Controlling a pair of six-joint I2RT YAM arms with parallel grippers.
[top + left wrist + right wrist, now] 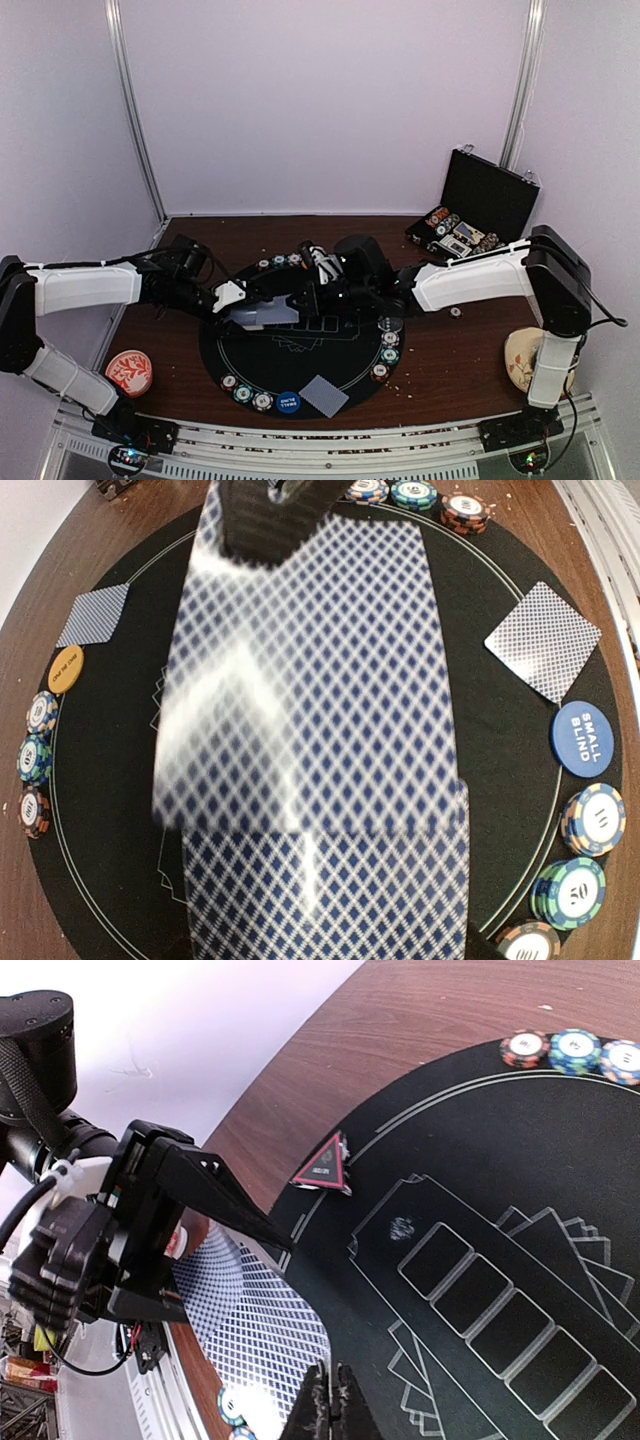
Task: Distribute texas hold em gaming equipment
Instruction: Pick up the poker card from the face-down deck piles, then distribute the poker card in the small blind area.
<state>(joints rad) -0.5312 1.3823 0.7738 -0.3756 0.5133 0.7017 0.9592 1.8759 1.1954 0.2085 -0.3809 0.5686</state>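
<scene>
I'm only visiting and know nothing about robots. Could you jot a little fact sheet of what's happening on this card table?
Surface: round black poker mat
Left claw: holds a stack of playing cards
Right claw: shut on the top card, at its edge
On the mat: two face-down cards
Markers: blue SMALL BLIND button, orange button, red triangle
Chips: chip piles around the mat's rim

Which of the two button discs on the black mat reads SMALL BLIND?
The blue button disc, beside the striped chips at the mat's near edge; the orange button disc across the mat has lettering too small to read.
</scene>
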